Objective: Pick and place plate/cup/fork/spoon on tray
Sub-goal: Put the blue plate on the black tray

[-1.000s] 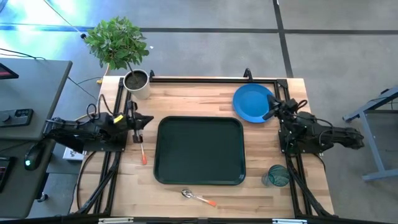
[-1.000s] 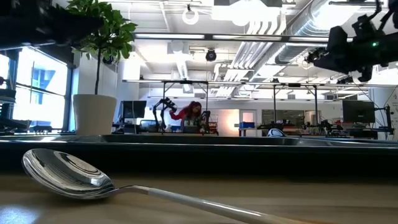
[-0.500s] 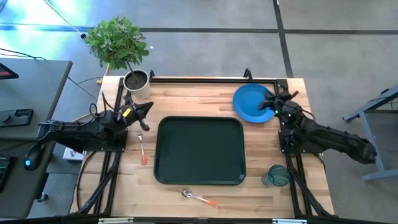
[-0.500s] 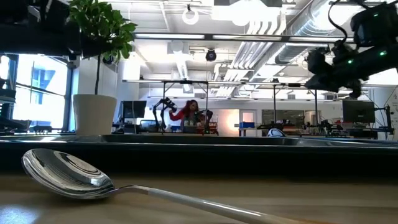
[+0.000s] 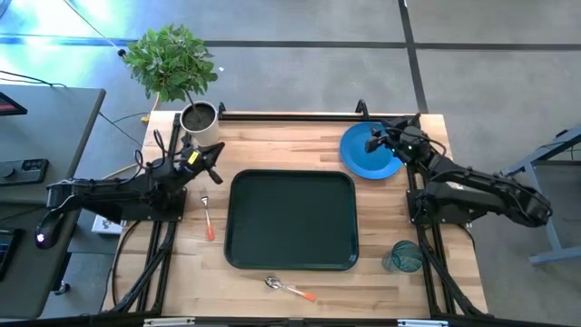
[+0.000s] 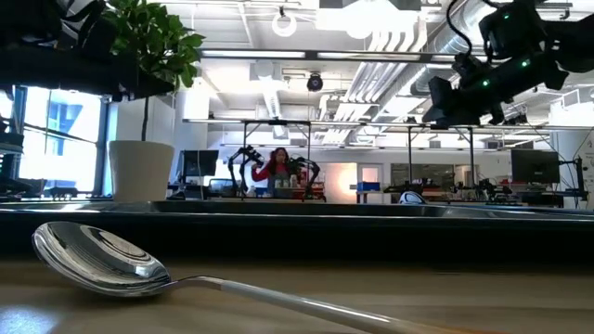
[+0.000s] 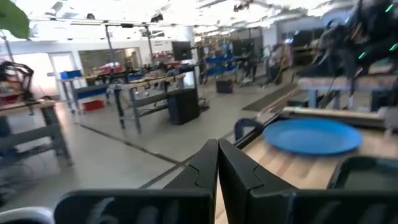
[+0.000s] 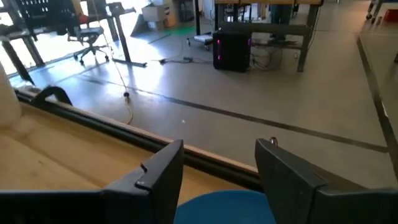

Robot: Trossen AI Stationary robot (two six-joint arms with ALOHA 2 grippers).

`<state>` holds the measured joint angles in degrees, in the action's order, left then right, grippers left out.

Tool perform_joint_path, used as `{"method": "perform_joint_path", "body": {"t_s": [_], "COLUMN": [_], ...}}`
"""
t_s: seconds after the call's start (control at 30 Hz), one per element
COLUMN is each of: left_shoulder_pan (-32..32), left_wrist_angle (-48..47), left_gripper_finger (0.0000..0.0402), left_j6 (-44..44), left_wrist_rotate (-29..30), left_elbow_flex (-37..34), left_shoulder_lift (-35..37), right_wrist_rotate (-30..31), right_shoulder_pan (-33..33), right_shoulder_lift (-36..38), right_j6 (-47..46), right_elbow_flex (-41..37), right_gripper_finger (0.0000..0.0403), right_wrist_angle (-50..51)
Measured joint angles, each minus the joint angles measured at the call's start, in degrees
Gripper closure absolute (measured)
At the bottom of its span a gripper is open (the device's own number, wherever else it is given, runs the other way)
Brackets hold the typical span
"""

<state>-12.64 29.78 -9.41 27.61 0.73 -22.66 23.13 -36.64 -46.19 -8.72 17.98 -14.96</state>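
Note:
The blue plate (image 5: pixel 363 153) lies flat at the far right of the table, to the right of the dark green tray's (image 5: pixel 238 221) far right corner. My right gripper (image 5: pixel 373 142) hangs open above the plate (image 8: pixel 224 208), touching nothing. The fork (image 5: pixel 207 216) lies left of the tray, its orange handle toward the near edge. My left gripper (image 5: pixel 212 162) is shut and raised just beyond the fork's tines. The spoon (image 5: pixel 289 289) rests near the front edge (image 6: pixel 102 260). The teal cup (image 5: pixel 404 257) stands at the near right.
A white pot with a plant (image 5: pixel 200 118) stands at the far left corner. A black frame rail (image 5: pixel 300 115) runs along the far edge. Bare wood lies between the tray and the plate. In the room behind the table a person (image 6: pixel 277 167) sits among other robot arms.
My right gripper has swung toward the far edge and to the left, from the plate's right rim to over the plate, and has opened. My left gripper has shifted a little toward the far edge, staying shut. No object has moved.

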Motion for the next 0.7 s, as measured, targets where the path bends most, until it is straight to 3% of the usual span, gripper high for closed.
{"method": "perform_joint_path", "body": {"t_s": [0.27,0.5,0.7], "left_shoulder_pan": [-1.3,-1.1,-1.7], "left_wrist_angle": [7.4,7.5,7.5], "left_gripper_finger": [0.0396,0.0359,0.0315], "left_j6": [8.6,12.0,15.5], "left_wrist_rotate": [-1.2,-1.5,-1.5], "left_elbow_flex": [1.6,11.2,20.2], "left_shoulder_lift": [-11.4,-25.2,-38.6], "right_wrist_rotate": [2.7,-5.2,-4.4], "right_shoulder_pan": [-0.1,-0.1,-0.1], "right_shoulder_lift": [-9.6,-14.4,-13.3], "right_j6": [3.2,4.3,3.9], "right_elbow_flex": [0.0,0.0,-0.1], "right_gripper_finger": [0.021,0.021,0.021], "right_wrist_angle": [-1.7,-7.1,-9.8]}}
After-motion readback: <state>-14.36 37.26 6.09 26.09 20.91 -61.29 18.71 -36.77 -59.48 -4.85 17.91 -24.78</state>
